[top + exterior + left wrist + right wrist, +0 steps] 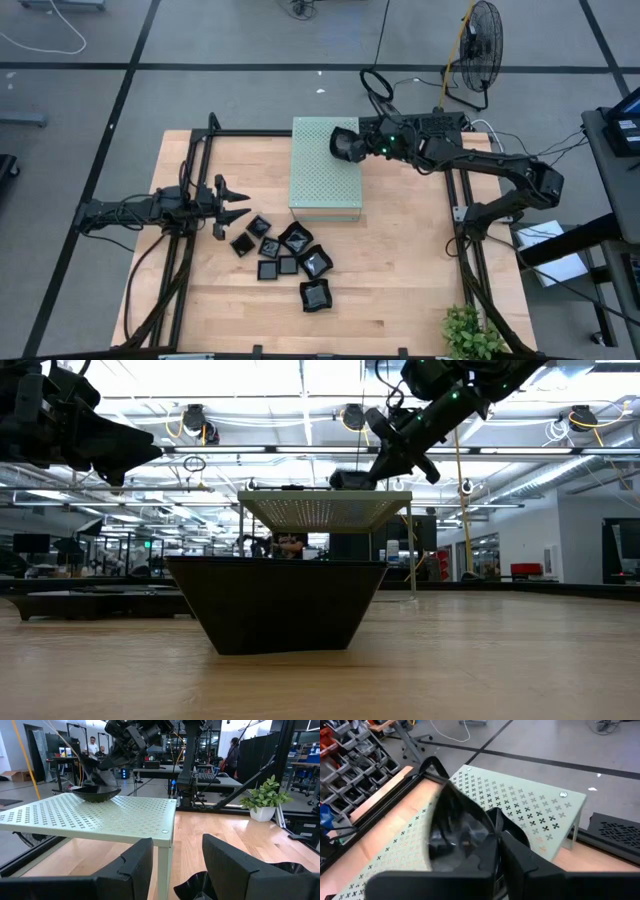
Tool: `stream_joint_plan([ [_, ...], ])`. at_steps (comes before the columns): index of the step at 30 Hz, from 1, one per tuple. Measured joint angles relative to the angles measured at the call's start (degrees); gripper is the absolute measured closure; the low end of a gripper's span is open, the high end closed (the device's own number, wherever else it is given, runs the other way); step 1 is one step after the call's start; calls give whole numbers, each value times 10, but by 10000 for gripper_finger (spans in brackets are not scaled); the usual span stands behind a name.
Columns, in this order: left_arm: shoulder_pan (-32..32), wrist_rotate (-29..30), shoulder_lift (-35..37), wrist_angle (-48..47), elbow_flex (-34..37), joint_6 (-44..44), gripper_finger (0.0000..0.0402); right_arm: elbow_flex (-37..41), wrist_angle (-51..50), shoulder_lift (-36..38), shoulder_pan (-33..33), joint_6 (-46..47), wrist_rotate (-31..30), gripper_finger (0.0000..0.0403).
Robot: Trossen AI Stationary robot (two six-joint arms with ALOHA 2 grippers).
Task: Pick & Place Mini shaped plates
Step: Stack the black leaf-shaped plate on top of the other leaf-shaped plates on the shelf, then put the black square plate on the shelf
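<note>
**Right gripper holds a plate over the green box**

Right gripper [347, 145] is over the far right part of the pale green box [320, 175], its fingers clamped on the rim of one black plate [457, 832]. In the left wrist view that plate [95, 793] sits at or just above the perforated top, near the box's far edge; whether it touches the surface cannot be told. In the right wrist view the glossy plate fills the space ahead of the fingers, with the cross-shaped holes of the box [530, 802] under it.

Left gripper [232, 198] hangs above the table [400, 290] just left of the box, its fingers spread apart and holding nothing. The left wrist view shows its two dark fingers [235, 865] with a gap between them.

The other plates [290, 255] lie in a loose cluster on the wood in front of the box, just right of the left gripper. Some touch or overlap each other; one [316, 295] lies nearest the front edge, a little apart from the rest. In the low view one dark plate [275, 605] stands large close to the camera.

A small plant [470, 335] stands at the table's front right corner.
</note>
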State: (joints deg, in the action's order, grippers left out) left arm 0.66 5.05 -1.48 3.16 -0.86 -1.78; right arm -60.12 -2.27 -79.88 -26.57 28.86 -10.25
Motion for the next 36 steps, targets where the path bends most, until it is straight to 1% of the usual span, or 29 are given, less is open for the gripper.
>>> stream_joint_plan([
  [8, 0, 0, 0, 0, 0, 0, 227, 0, 0, 0, 9, 0, 1, 325],
  [12, 0, 0, 0, 0, 0, 0, 227, 0, 10, 1, 12, -14, 21, 300],
  [15, 0, 0, 0, 0, 0, 0, 227, 0, 5, 12, 13, -25, 60, 289],
  [18, 0, 0, 0, 0, 0, 0, 227, 0, 3, 31, 24, -40, 142, 285],
  [21, 0, 0, 0, 0, 0, 0, 227, 3, 6, 53, 66, -74, 227, 288],
  [23, 0, 0, 0, 0, 0, 0, 227, 19, 23, 74, 108, -92, 253, 292],
  [26, 0, 0, 0, 0, 0, 0, 227, 64, 75, 108, 175, -103, 248, 300],
  [31, 0, 0, 0, 0, 0, 0, 227, 179, 202, 167, 284, -129, 189, 313],
  [33, 0, 0, 0, 0, 0, 0, 227, 228, 249, 187, 319, -137, 161, 317],
  [36, 0, 0, 0, -3, 0, 0, 227, 297, 292, 222, 357, -136, 130, 322],
])
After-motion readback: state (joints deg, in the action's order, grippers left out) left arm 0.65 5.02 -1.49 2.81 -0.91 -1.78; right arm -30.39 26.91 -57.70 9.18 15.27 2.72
